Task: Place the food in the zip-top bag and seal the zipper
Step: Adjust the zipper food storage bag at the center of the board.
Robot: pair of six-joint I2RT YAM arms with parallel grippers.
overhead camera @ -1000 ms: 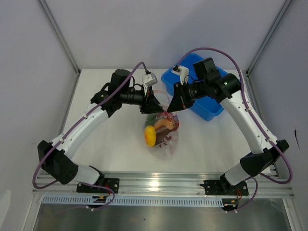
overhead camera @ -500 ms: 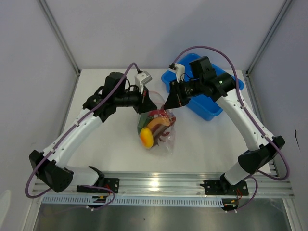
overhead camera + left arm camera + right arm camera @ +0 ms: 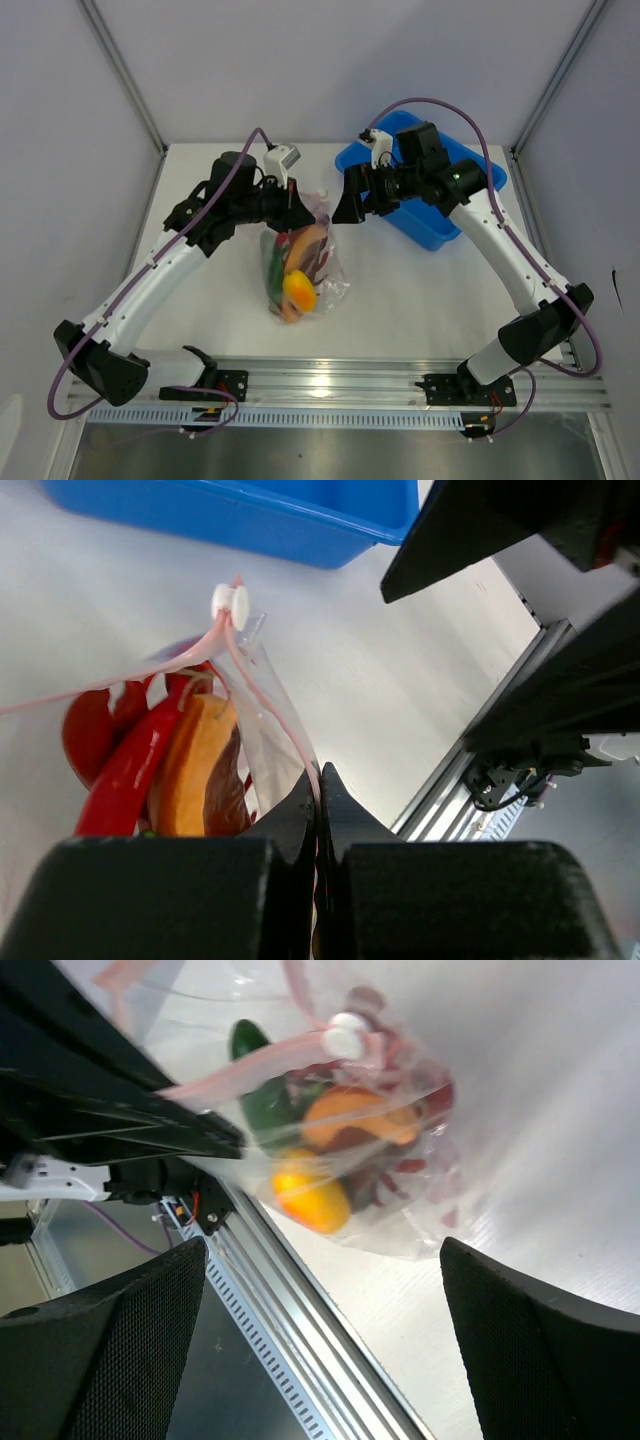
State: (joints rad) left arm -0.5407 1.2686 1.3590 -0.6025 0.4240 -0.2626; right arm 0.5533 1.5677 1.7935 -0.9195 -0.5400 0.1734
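The left pincer [image 3: 318, 786] is clenched on the pink zipper [image 3: 232, 626] of the zip-top bag [image 3: 325, 278], which hangs over the middle of the worktop [image 3: 420, 300] with the food [image 3: 298, 290] inside, while the right pincer [image 3: 347, 204], released, hovers just beside the bag's top, near the blue bin [image 3: 432, 226] at the far right corner.

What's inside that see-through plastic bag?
Through the bag you can see a red chili, a green pepper, an orange piece and a yellow fruit, all toys. Anything underneath these is covered.
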